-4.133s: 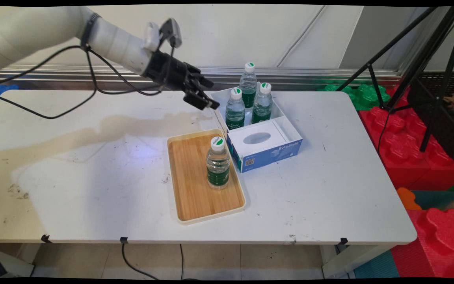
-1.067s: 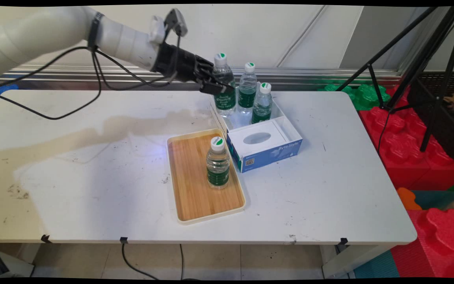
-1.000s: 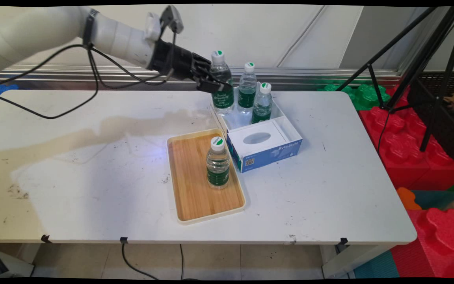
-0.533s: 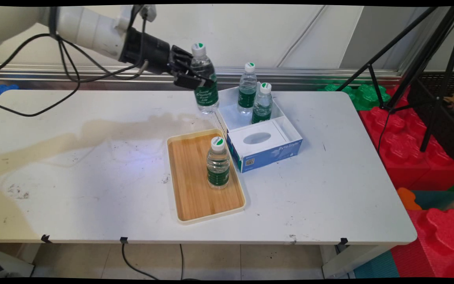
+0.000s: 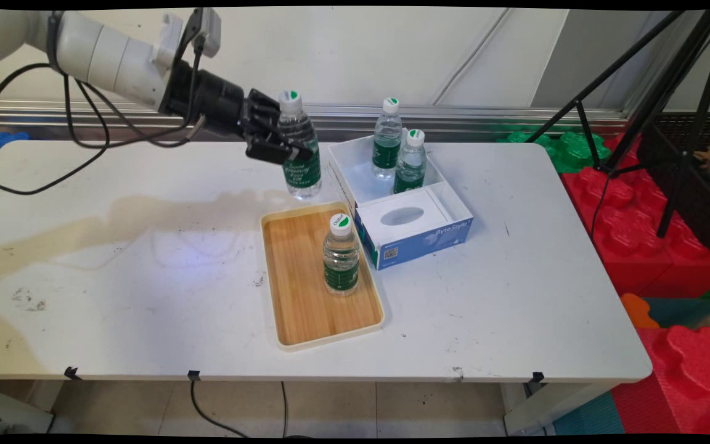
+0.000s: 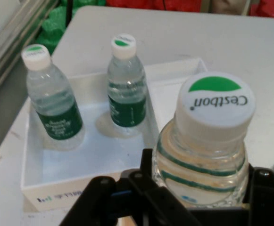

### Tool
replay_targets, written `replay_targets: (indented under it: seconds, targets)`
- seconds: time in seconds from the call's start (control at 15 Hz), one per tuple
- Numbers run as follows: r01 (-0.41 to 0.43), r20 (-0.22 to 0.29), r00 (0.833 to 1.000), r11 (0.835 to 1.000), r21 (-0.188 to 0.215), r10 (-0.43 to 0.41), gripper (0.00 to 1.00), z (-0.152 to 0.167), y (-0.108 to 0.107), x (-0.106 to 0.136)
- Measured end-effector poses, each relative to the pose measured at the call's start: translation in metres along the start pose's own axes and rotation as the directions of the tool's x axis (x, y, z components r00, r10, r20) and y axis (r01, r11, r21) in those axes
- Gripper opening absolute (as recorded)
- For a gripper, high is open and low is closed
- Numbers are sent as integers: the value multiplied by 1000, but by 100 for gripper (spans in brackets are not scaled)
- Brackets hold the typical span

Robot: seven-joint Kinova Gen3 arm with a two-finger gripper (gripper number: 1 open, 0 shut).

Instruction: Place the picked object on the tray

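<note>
Gripper (image 5: 281,145) fingers are clamped around a water bottle (image 5: 298,148) with a green label and a white-and-green cap — it hangs in the air, roughly upright, just to the left of the white box (image 5: 355,185) and above the table (image 5: 145,277). From the hand view the bottle's (image 6: 207,150) cap reads "Cestbon", with the black fingers (image 6: 146,188) pressed on either side of its shoulder. Inside the white box stand two more bottles (image 5: 387,139) (image 5: 410,161), close together at its far end. Against the box's near side sits a blue tissue box (image 5: 416,231). Left of the tissue box lies a wooden tray (image 5: 296,290) — another bottle (image 5: 340,256) stands upright on it.
</note>
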State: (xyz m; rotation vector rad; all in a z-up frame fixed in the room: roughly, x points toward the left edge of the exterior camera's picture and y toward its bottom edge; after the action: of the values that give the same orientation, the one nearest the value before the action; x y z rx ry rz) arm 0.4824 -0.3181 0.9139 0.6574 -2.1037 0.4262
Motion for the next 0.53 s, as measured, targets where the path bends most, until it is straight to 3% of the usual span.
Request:
replay_targets:
  seconds: [0.53]
  targets:
    - [-16, 41, 999, 999, -35, 18, 0, 26, 15, -30]
